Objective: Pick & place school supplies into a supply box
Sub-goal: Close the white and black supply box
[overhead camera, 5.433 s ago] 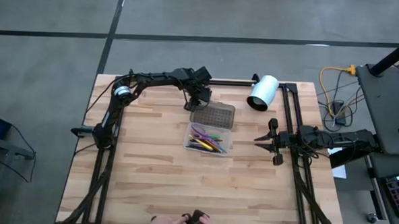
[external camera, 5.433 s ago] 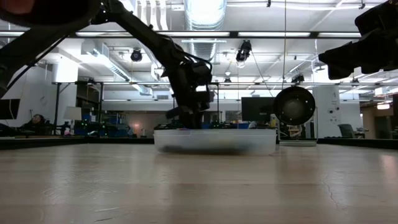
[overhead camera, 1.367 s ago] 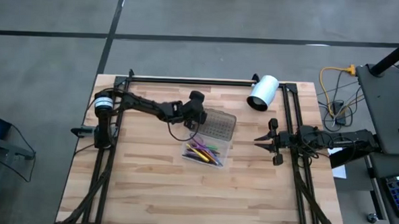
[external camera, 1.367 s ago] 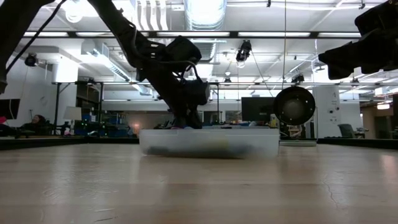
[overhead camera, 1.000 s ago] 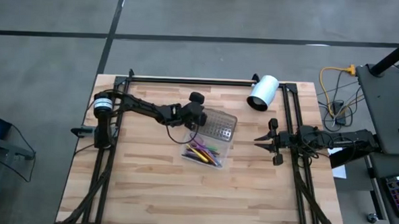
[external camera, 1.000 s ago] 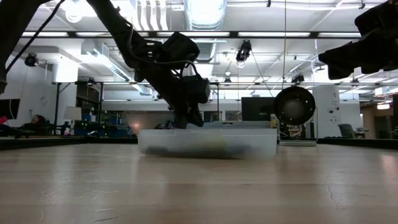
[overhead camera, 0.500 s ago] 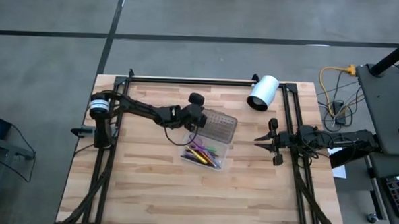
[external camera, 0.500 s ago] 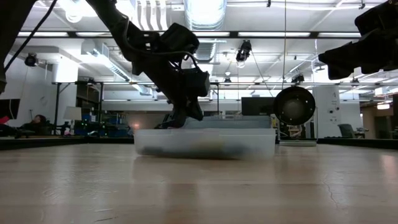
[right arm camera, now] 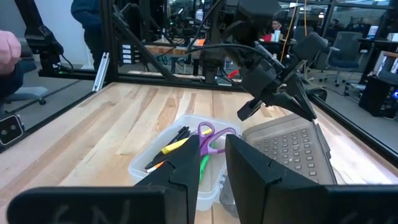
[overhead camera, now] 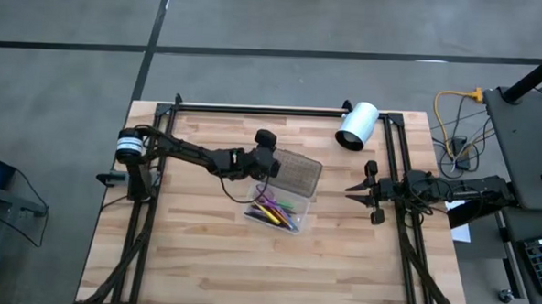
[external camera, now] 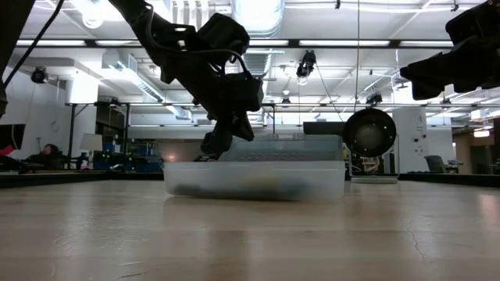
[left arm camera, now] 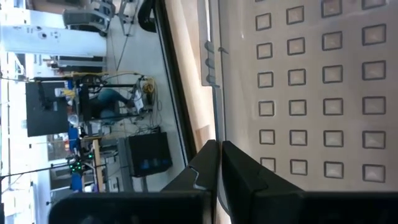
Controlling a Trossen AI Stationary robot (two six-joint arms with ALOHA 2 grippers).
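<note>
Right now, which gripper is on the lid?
The left gripper: shut, its fingers pinching the edge of the dotted lid and tilting it up over the supply box. The right gripper waits at the table's right edge, touching nothing.

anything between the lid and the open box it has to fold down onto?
Nothing visible. The left gripper is shut on the lid, which sits tilted beside the supply box. Pens and scissors lie low inside it. The right gripper waits off to the side.

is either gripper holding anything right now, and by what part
The left gripper is shut on the supply box's lid, pinching its edge at the left side and lifting it. The right gripper holds nothing, parked at the table's right edge.
</note>
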